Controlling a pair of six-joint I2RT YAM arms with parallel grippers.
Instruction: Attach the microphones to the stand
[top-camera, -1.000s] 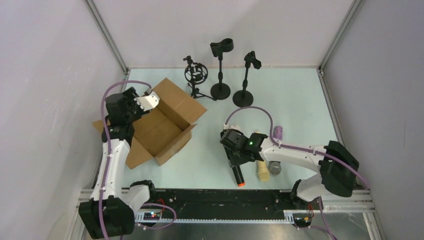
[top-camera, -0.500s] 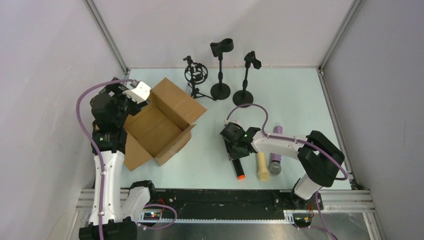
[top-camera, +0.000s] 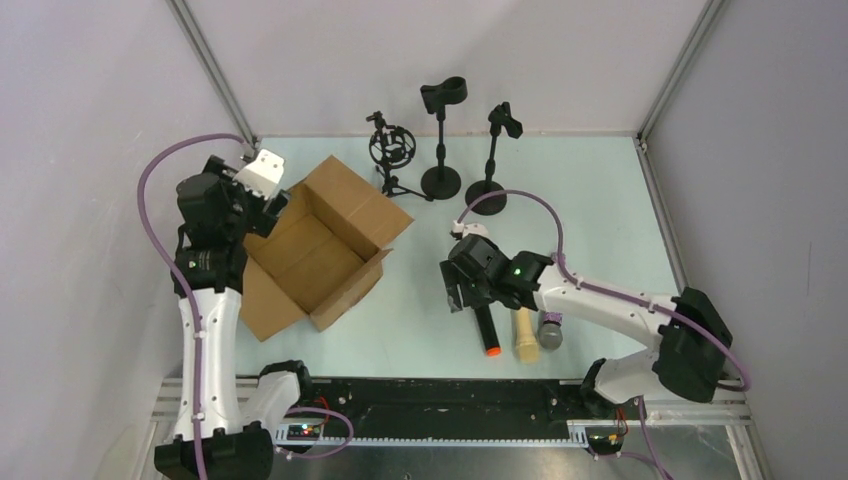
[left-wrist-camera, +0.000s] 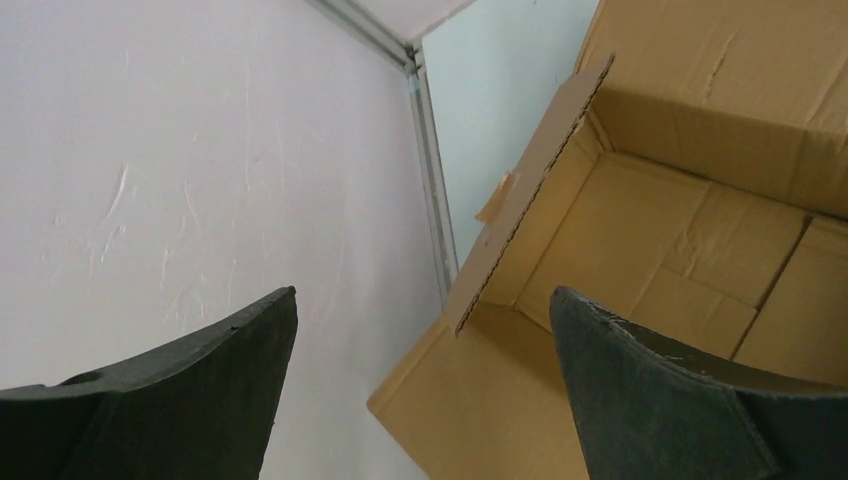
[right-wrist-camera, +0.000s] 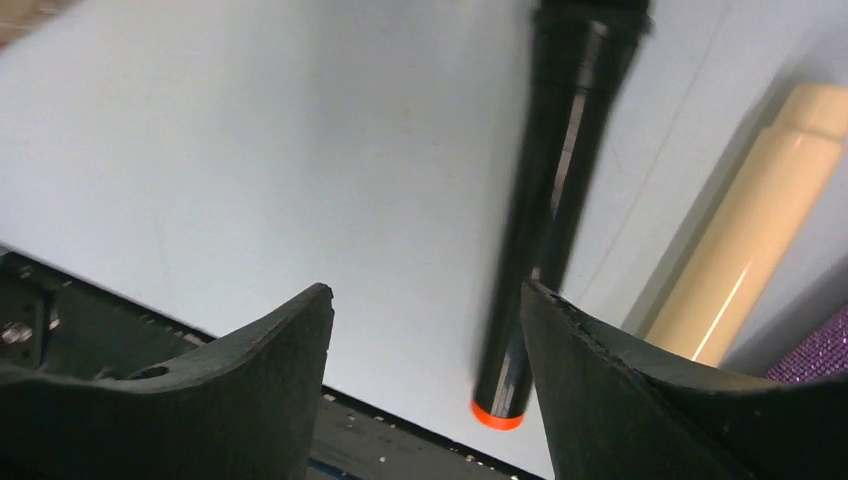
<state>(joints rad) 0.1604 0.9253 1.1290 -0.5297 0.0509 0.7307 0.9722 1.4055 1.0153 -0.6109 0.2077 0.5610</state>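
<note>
The black microphone (top-camera: 487, 331) with the orange end (right-wrist-camera: 497, 413) lies on the table, under my right gripper's right finger (right-wrist-camera: 640, 400). Right of it lies the cream microphone (top-camera: 524, 335), also in the right wrist view (right-wrist-camera: 752, 258). The purple glitter microphone (top-camera: 549, 334) shows its silver head and parts of its purple handle around the right arm. My right gripper (top-camera: 458, 298) (right-wrist-camera: 425, 290) is open and holds nothing. Three black stands are at the back: a shock-mount tripod (top-camera: 390, 150) and two clip stands (top-camera: 441, 140) (top-camera: 490, 160). My left gripper (top-camera: 270, 195) (left-wrist-camera: 422, 292) is open and empty over the box's left wall.
An open cardboard box (top-camera: 325, 250) (left-wrist-camera: 640, 230) sits at the left of the table, its flaps spread outward. The left white wall (left-wrist-camera: 200, 180) is close beside the left gripper. The black rail (top-camera: 420, 395) runs along the near table edge.
The right gripper has opened and let go of the black microphone, which now lies free under it. The left arm has drawn back toward the left wall and opened wider.
</note>
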